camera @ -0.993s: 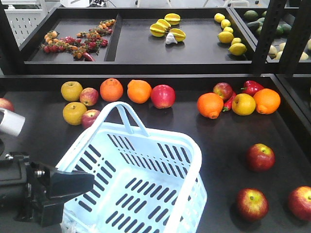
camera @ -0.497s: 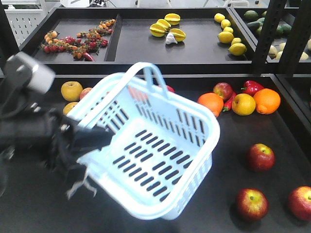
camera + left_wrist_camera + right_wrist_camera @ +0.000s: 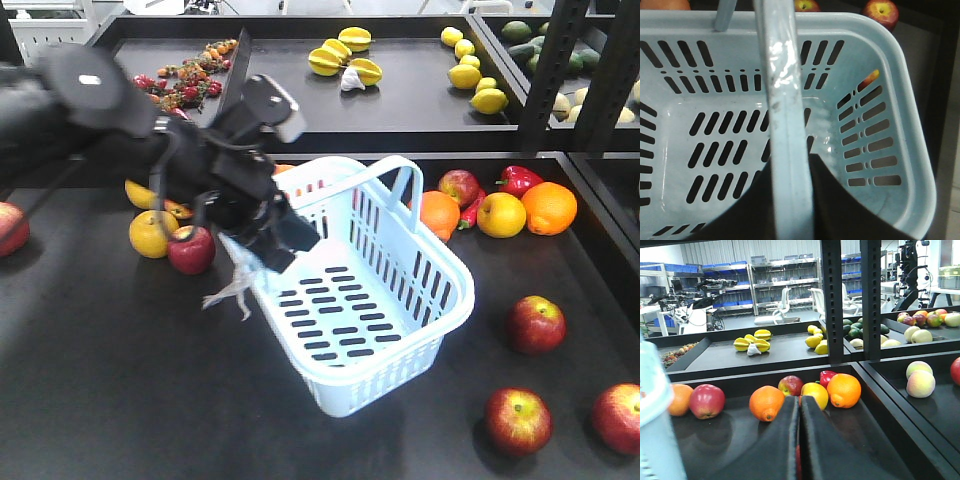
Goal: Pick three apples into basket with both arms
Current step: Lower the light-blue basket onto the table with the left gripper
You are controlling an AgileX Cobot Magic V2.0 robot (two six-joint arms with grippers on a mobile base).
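The left hand [image 3: 283, 238] pinches the handle of the single basket [image 3: 400, 300], which it holds tilted at the centre of the front view, over the dark worktop [image 3: 120, 400]. Three apples lie on the worktop at lower right, apart from the basket: one apple [image 3: 537, 324] nearest it, a second apple [image 3: 519, 420] below, a third apple [image 3: 618, 418] at the right edge. The right hand [image 3: 800, 400] has its two fingers pressed together.

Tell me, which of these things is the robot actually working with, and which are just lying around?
In the job: basket, held by the left gripper; three red apples at the near right.
Lying about: oranges, lemons, starfruit, red pepper.
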